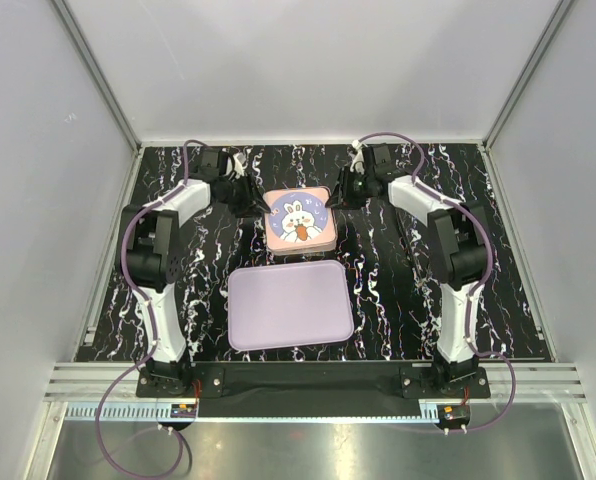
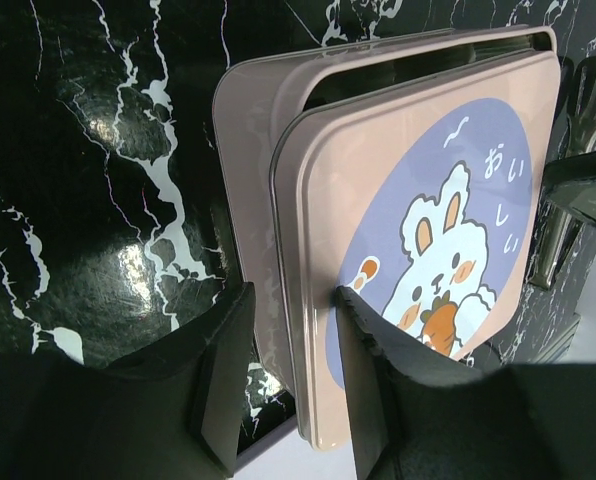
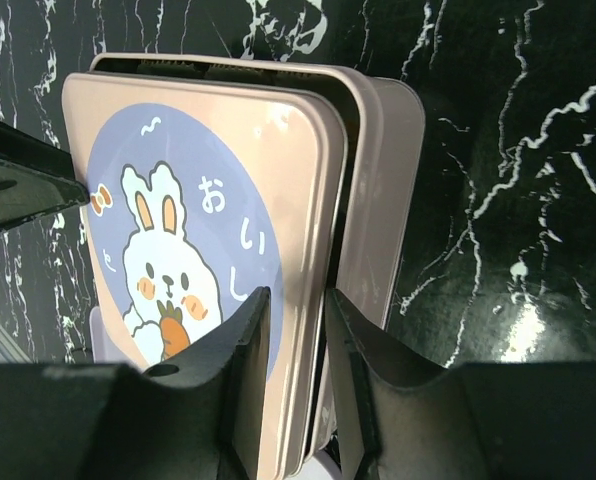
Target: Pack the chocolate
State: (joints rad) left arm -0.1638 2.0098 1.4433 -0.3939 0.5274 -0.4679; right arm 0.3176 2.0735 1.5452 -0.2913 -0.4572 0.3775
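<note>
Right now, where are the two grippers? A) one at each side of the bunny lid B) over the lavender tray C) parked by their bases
A: in the wrist views the left gripper and right gripper each straddle an edge of the bunny lid, on opposite sides.

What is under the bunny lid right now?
The pink tin base sits under the bunny lid, slightly offset from it, with a dark gap showing between them along the edges. The lid covers the tin's interior, so whatever is inside is hidden.
</note>
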